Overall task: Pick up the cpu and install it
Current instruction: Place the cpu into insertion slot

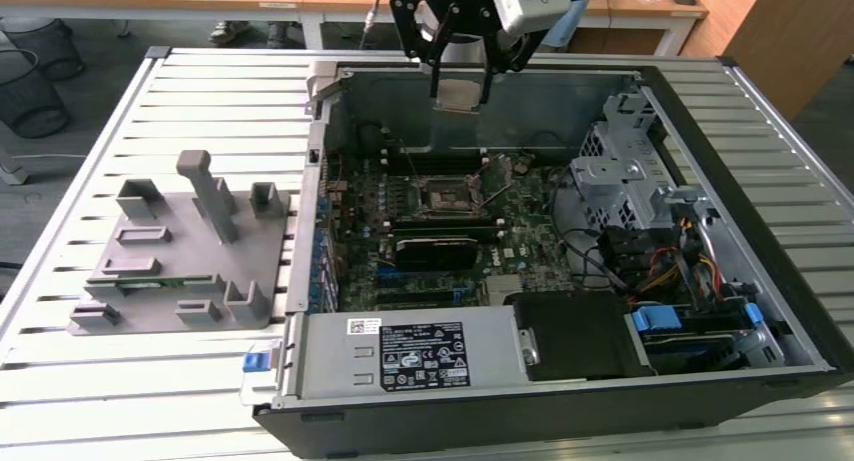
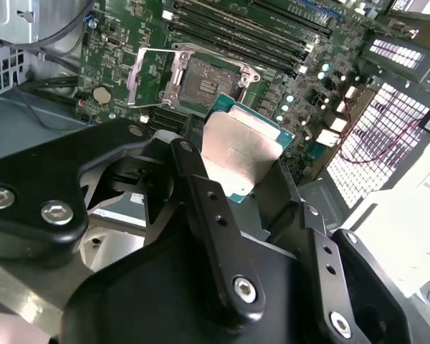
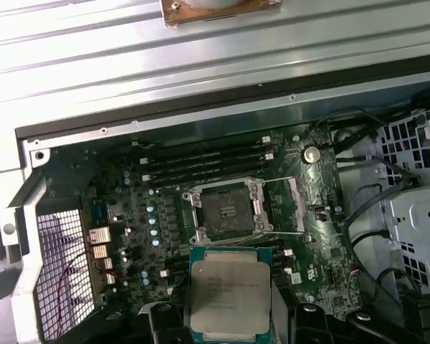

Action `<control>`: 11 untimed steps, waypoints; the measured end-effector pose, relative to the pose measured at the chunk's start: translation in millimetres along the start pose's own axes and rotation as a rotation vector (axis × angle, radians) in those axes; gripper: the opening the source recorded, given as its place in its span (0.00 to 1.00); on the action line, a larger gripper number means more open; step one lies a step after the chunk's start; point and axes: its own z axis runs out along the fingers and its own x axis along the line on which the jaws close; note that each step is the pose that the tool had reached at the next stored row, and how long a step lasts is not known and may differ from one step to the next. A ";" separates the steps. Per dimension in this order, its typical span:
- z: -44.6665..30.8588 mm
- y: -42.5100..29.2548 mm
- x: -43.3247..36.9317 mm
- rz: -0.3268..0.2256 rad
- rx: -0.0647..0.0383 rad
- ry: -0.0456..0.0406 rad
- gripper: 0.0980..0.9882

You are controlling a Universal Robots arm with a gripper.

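- My claw [image 1: 461, 93] is clamped on the chip [image 3: 229, 294], gripping two opposite edges.
- I hang over the open computer case [image 1: 787, 281], clear of the board [image 3: 150, 215].
- The socket [image 3: 226, 210] lies beneath, its metal frame apparently swung open.
- A grey fixture [image 1: 187, 251] sits on the slatted table [image 1: 120, 391], on the exterior view's left.

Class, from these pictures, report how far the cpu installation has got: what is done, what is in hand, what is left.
Done: the flat square silver-topped cpu is picked up, clamped between the jaws of the black gripper. In hand: it hangs above the green motherboard, near the dark square metal-rimmed socket. Left: the socket is open and empty, so the cpu is not yet seated.
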 end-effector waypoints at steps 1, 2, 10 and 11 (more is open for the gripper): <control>0.1 0.0 0.0 0.009 0.000 -0.0005 0.49; 0.1 0.0 0.0 0.017 0.000 -0.0008 0.49; 0.5 0.0 0.0 0.077 -0.001 -0.0037 0.49; 0.5 0.0 0.0 0.084 -0.001 -0.0040 0.49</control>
